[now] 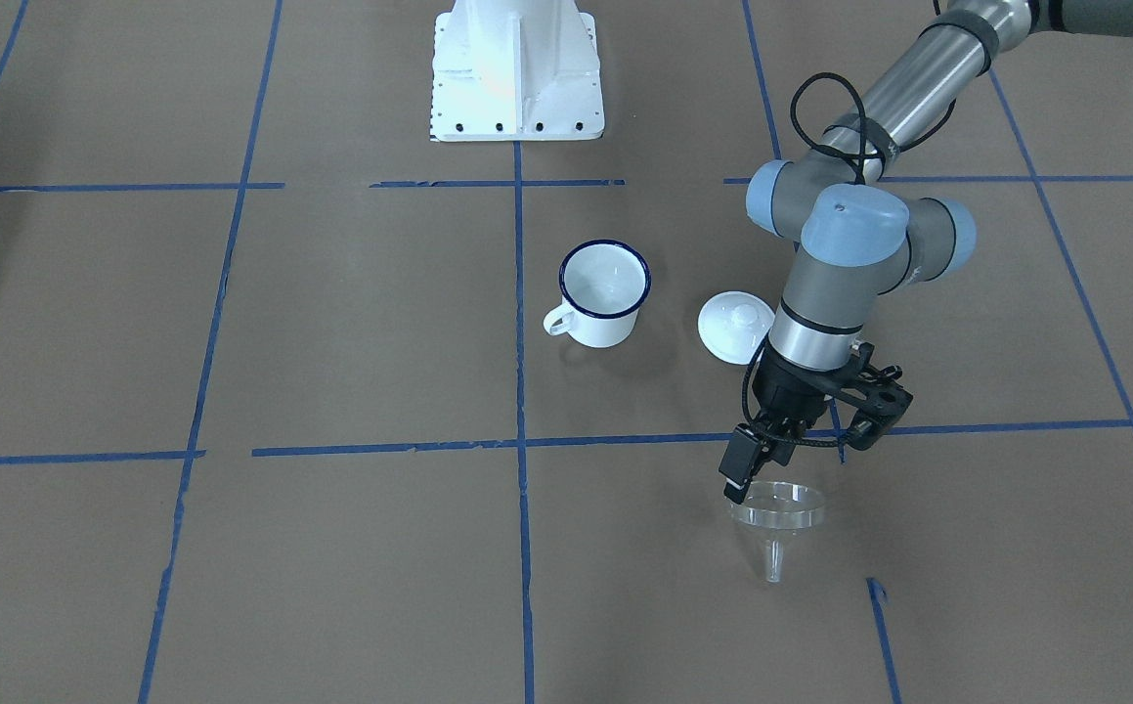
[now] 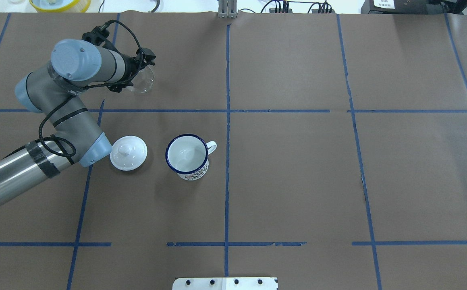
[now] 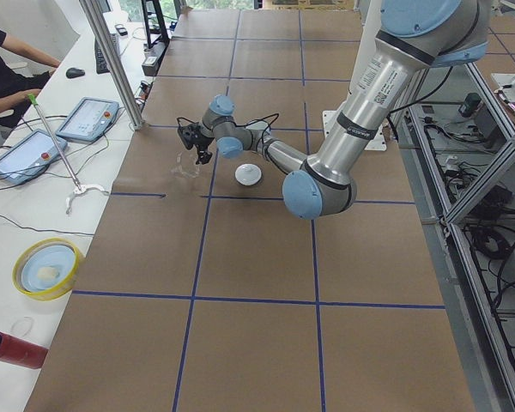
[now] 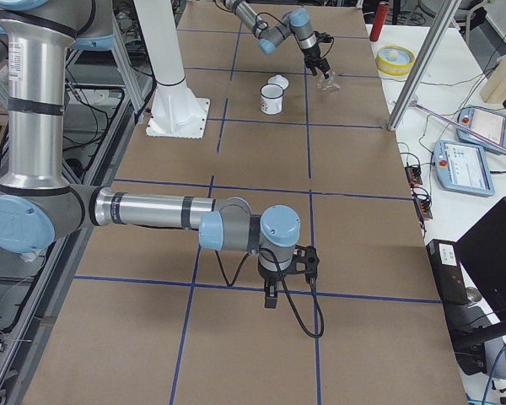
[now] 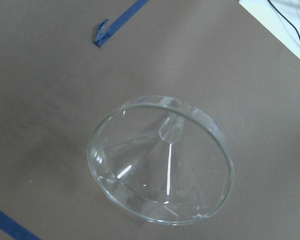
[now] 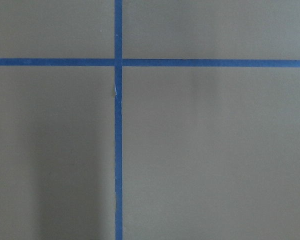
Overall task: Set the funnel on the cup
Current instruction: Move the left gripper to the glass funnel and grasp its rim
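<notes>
**A:** Exterior front-facing view is showing the funnel at lower right, its spout pointing toward the bottom edge.

**B:** And the left gripper?

**A:** It is hanging just above the rim. Its fingers are apart, not gripping.

**B:** Left wrist view is giving the funnel close up, rim facing the lens, brown paper behind it.

**A:** Farther up, the lid is sitting beside the cup, which is standing upright at centre, well apart from the funnel.

**B:** Only exterior right is catching the right gripper, at lower middle. Its fingers are apart.
</notes>
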`<state>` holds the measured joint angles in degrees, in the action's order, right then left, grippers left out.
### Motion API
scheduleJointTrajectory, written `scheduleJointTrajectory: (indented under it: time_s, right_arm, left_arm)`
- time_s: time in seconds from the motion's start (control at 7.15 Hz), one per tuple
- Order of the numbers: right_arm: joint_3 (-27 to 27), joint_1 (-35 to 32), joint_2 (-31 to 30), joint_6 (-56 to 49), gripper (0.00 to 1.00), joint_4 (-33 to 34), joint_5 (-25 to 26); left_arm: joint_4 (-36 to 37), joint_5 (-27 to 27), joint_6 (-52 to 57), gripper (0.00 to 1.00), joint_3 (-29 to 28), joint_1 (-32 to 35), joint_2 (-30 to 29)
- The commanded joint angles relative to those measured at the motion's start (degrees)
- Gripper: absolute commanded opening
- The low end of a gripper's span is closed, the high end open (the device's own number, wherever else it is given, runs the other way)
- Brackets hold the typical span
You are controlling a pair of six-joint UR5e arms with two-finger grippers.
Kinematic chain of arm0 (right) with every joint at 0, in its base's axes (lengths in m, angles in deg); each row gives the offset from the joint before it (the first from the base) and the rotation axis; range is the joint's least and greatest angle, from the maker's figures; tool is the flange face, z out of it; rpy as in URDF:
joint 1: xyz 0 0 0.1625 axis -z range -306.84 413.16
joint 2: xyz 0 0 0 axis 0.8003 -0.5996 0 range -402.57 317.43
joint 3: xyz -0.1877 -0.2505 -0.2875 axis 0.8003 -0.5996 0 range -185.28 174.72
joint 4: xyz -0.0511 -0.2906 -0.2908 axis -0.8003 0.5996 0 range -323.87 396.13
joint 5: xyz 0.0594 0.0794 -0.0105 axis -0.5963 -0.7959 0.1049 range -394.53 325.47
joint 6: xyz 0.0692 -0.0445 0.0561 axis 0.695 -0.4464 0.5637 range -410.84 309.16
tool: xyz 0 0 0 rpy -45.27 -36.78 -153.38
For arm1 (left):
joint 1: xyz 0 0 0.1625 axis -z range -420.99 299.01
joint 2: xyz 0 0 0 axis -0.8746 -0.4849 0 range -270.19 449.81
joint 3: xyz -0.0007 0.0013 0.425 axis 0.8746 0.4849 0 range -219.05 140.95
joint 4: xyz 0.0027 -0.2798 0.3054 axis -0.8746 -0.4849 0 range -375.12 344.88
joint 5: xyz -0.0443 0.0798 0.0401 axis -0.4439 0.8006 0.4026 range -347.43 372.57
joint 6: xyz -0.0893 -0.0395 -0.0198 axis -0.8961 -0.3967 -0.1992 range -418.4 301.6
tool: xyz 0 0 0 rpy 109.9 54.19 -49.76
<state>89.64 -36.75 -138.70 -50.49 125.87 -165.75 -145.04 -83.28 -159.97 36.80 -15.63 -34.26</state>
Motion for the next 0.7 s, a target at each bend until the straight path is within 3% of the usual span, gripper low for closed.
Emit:
scheduleJointTrajectory:
  time_s: [0.0, 0.14, 0.42, 0.56]
  right_arm:
    - [0.00, 0.00, -0.02, 0.00, 1.00, 0.00, 0.00]
    - [0.00, 0.00, -0.02, 0.00, 1.00, 0.00, 0.00]
    - [0.00, 0.00, -0.02, 0.00, 1.00, 0.00, 0.00]
    - [0.00, 0.00, -0.02, 0.00, 1.00, 0.00, 0.00]
  left_arm:
    - [-4.90, 3.11, -0.74, 1.00, -4.82, 0.42, -1.61]
    - [-4.90, 3.12, -0.83, 0.86, -4.83, 0.42, -1.61]
    - [-5.07, 3.03, -0.83, 0.13, -4.83, 0.42, -1.88]
    - [-5.16, 3.03, -0.83, 0.00, -4.66, 0.51, -1.96]
